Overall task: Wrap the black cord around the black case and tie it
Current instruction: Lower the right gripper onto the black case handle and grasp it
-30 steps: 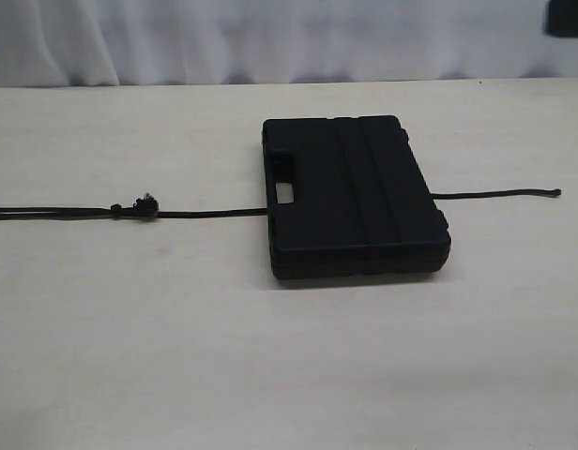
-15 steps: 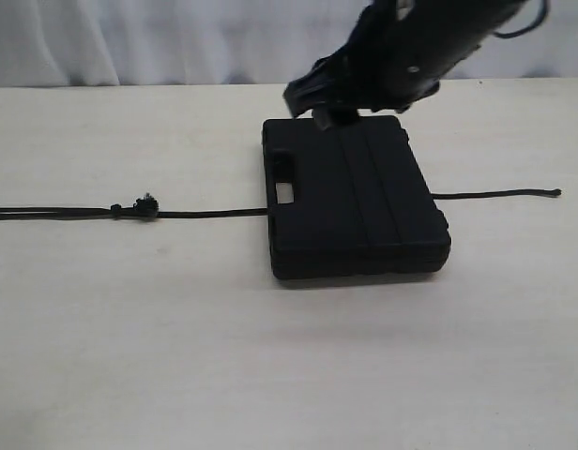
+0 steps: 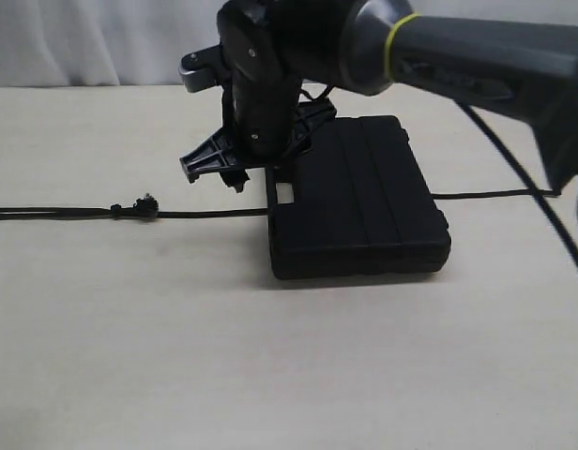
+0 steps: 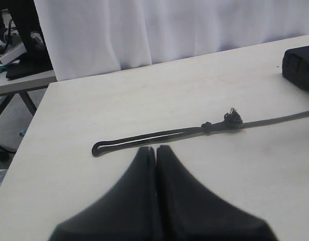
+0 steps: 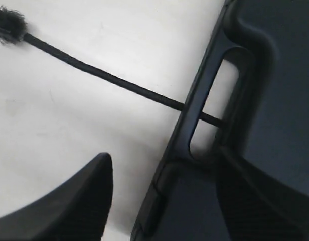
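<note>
The black case lies flat on the table with its handle end towards the left. The black cord runs from the left edge, past a small knot, under the case and out on the right. My right gripper has reached across and hangs open just above the handle end. In the right wrist view the right gripper has one finger over bare table and the other over the case, and the cord shows through the handle slot. My left gripper is shut and empty, near the cord's folded end.
The tabletop is pale wood. A white curtain hangs behind its far edge. The right arm's thick body and its cable cross above the case's right side. The left table edge drops to the floor.
The right arm has swung in from the upper right and come down to the case's handle end. Case and cord lie where they were.
</note>
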`<state>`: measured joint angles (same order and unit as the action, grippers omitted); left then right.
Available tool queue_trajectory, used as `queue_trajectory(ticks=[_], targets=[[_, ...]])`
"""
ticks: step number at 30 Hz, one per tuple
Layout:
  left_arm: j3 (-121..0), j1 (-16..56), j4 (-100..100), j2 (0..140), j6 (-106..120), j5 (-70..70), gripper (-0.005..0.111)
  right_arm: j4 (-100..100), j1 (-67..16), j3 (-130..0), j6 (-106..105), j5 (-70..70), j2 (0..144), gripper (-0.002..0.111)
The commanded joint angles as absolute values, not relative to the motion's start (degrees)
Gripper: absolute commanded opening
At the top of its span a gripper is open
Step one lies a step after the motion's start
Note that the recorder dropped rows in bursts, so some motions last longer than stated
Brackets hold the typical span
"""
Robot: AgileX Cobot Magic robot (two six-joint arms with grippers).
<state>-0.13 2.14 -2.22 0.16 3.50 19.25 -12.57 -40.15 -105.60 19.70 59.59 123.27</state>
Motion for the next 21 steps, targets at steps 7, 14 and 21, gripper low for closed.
queue_trajectory(ticks=[7,14,21], targets=[[0.0,2.09,-2.29,0.0,3.63,18.55,0.0,-17.6,-40.17,-114.42,22.79,58.63,132.68,0.057],[0.0,2.09,-2.29,0.0,3.63,18.55,0.0,-18.55,-39.23,-116.93,23.88,59.9,135.81,0.057],[0.0,2.09,-2.29,0.0,3.63,18.55,0.0,-18.9,-38.04,-116.93,23.88,61.15,137.33,0.057]])
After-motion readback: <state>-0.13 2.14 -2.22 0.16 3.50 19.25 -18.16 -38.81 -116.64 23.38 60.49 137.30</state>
